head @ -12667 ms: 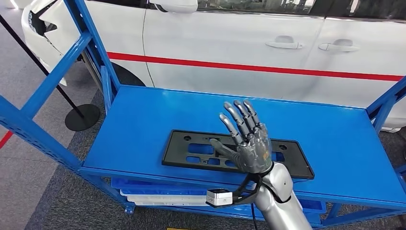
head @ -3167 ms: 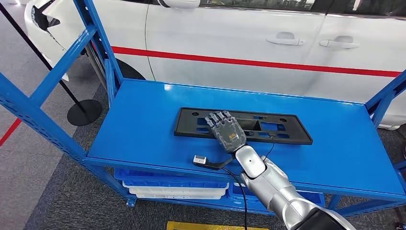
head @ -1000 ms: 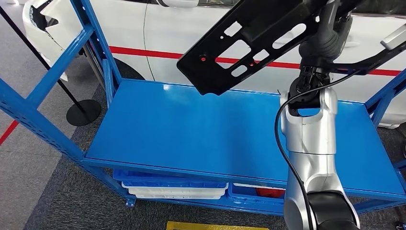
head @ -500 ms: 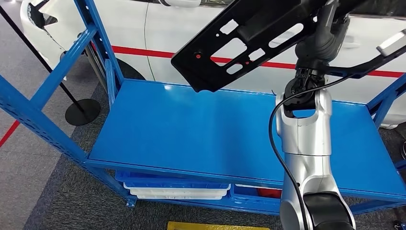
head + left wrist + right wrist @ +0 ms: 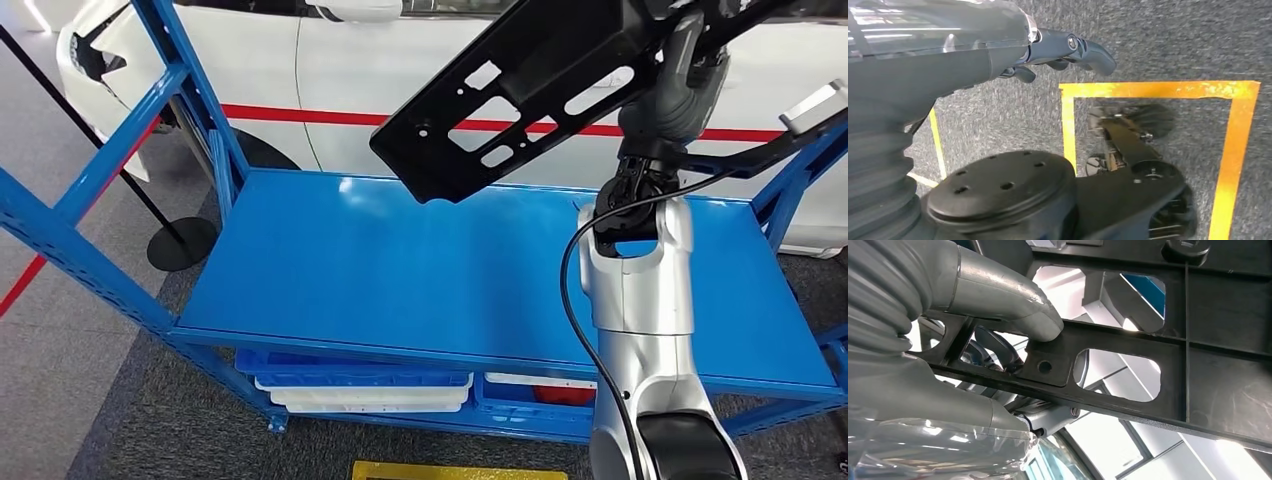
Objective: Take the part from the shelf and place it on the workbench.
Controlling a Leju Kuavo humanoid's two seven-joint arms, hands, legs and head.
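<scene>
Blue steel shelf (image 5: 400, 270), glossy top reflecting overhead light; white and blue bins (image 5: 360, 392) on the tier below. White car (image 5: 400, 80) with red side stripe right behind it. Grey carpet floor (image 5: 130, 420), yellow floor tape (image 5: 1148, 90), black stanchion base (image 5: 180, 245) beside shelf.

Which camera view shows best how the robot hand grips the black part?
The right wrist view: the right robot hand has its thumb pressed on a bar of the black part, with dark fingers behind a cutout. The head view shows only some of the part raised above the blue shelf, the grip out of frame. The left wrist view faces the floor.
</scene>
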